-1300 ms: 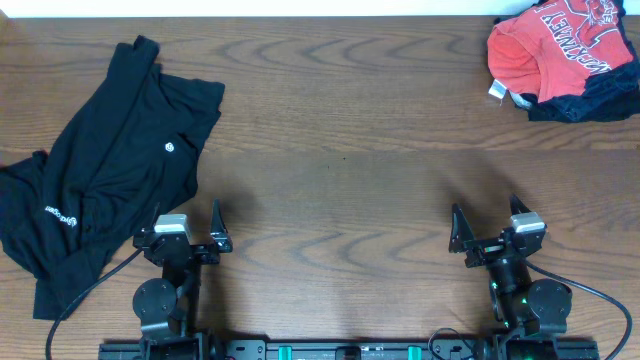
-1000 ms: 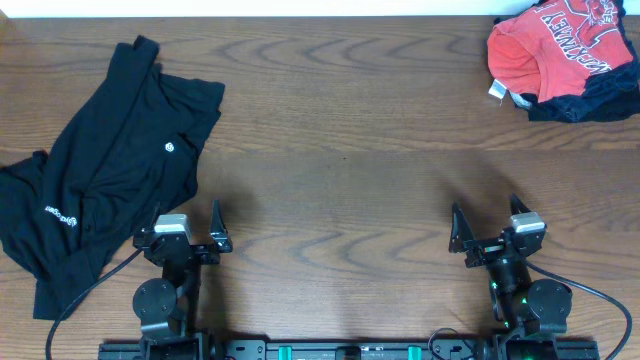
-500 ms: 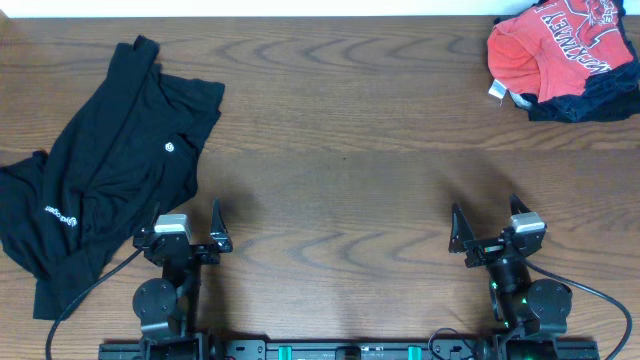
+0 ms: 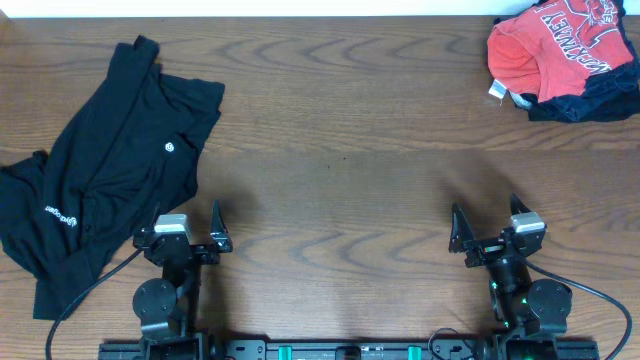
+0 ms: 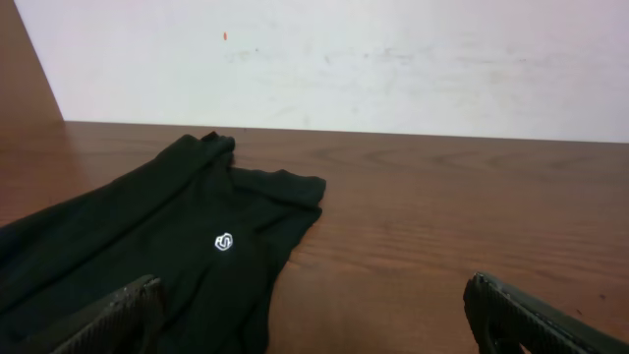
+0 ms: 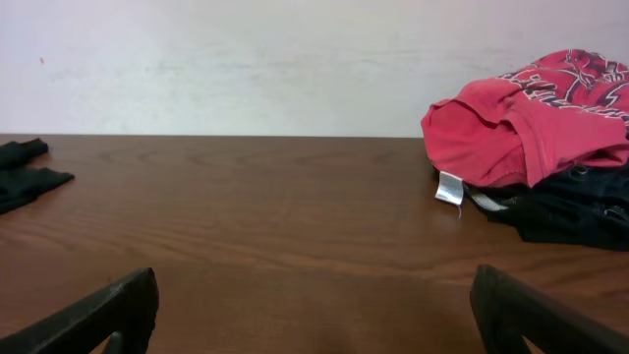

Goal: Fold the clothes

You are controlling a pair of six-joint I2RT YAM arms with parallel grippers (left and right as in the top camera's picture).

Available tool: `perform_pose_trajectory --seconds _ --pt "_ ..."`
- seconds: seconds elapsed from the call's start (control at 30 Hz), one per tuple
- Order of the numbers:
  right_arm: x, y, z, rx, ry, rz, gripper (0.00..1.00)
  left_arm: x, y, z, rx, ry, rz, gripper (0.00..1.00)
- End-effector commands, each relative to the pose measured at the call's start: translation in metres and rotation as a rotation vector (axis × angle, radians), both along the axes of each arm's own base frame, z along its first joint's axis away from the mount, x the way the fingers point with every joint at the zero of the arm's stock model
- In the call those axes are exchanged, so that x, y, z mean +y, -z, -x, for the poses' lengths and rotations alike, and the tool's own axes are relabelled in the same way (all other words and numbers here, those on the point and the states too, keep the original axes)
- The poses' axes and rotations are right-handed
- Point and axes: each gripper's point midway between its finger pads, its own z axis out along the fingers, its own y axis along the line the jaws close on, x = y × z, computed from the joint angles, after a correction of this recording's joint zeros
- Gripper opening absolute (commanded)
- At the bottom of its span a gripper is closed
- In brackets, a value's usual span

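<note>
The clothes, a black long-sleeved top (image 4: pixel 115 160) with a small white round logo (image 4: pixel 170 148), lie crumpled and spread at the table's left side; white print marks one sleeve (image 4: pixel 58 213). In the left wrist view the top (image 5: pixel 167 236) lies ahead and to the left. My left gripper (image 4: pixel 186 225) stands open near the front edge, just right of the top's lower part, holding nothing. My right gripper (image 4: pixel 485 222) stands open at the front right over bare wood, far from the top. Its view catches only the top's far edge (image 6: pixel 25 172).
A red-orange shirt with white lettering (image 4: pixel 550 45) lies bunched over a dark navy garment (image 4: pixel 600 100) at the back right corner, seen also as the red-orange shirt (image 6: pixel 521 118) in the right wrist view. A white wall runs behind the table's far edge.
</note>
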Motion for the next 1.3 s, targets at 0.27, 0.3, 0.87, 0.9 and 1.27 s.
perform_pose_trajectory --seconds 0.27,0.3,0.87,0.9,1.27 --pt "0.000 0.000 0.000 -0.003 0.005 0.014 0.99 0.000 0.017 0.000 0.052 -0.001 0.005 0.98" --pt "0.000 0.000 0.000 -0.003 0.006 0.014 0.99 0.000 0.017 0.000 0.052 -0.001 0.005 0.98" --pt "0.005 -0.034 0.001 -0.142 -0.026 0.003 0.99 0.000 0.007 0.000 0.025 0.004 0.003 0.98" --pt "0.005 -0.034 0.001 -0.141 -0.026 0.003 0.99 0.000 0.004 0.000 0.023 0.004 0.002 0.98" --pt "0.011 -0.061 -0.007 -0.139 -0.062 0.004 0.99 -0.001 -0.029 -0.010 0.106 0.012 0.025 0.98"
